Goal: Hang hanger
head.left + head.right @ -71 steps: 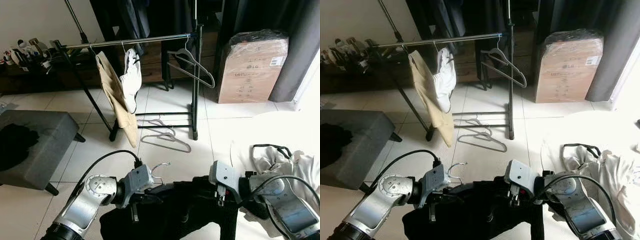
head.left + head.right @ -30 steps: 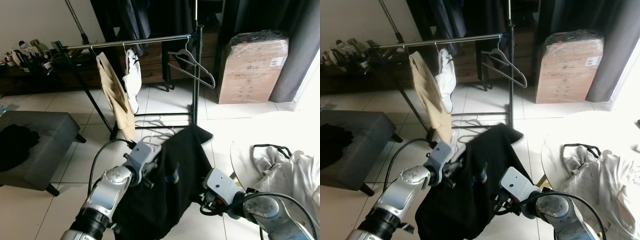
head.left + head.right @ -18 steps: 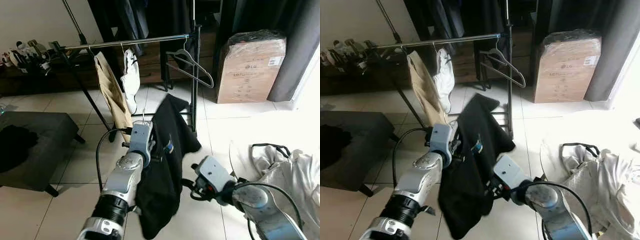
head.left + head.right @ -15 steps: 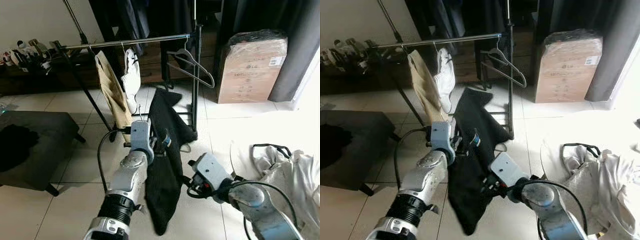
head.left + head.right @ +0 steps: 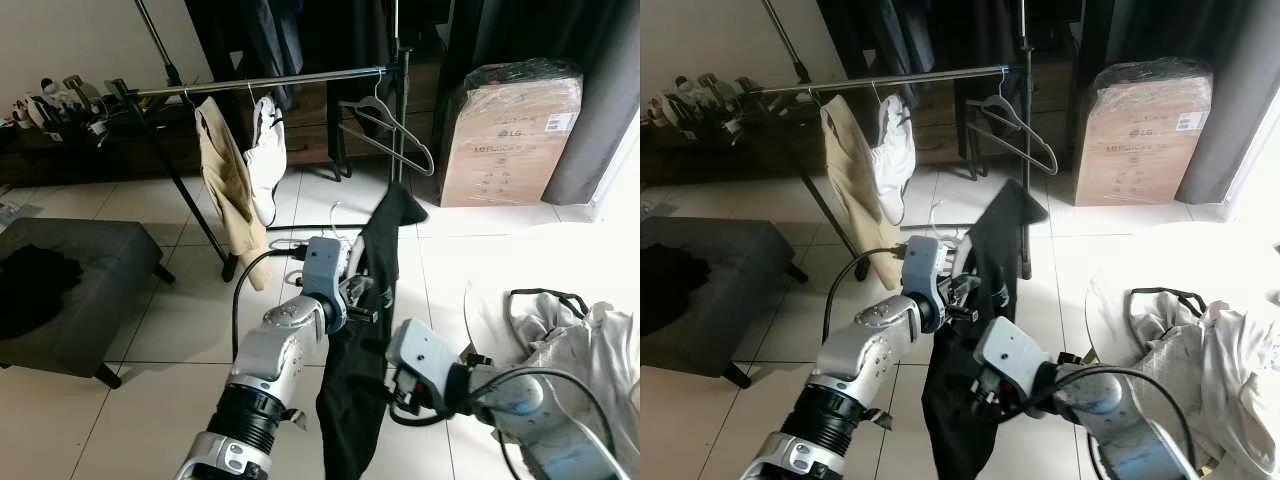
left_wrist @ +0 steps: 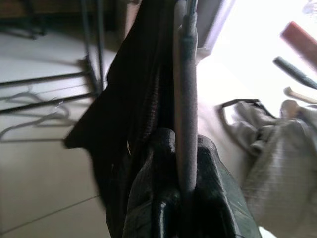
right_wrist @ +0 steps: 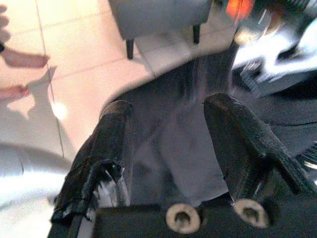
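Hanger with black garment is held up below the rail, not yet hung.

The hanger (image 6: 185, 94) is clamped by the left gripper (image 5: 357, 293), fingers closed on its stem, and the garment (image 5: 360, 370) hangs from it, in front of the rack's right post. The left arm is stretched forward and upward, the wrist turned toward the rail (image 5: 270, 82). The right gripper (image 7: 173, 144) is low beside the cloth, jaws spread apart with fabric between them, nothing pinched as far as can be seen. For a good hang, the hook should be lifted above the rail, near its right end, beside the bare hanger (image 5: 385, 125), then lowered over it before the fingers are released.
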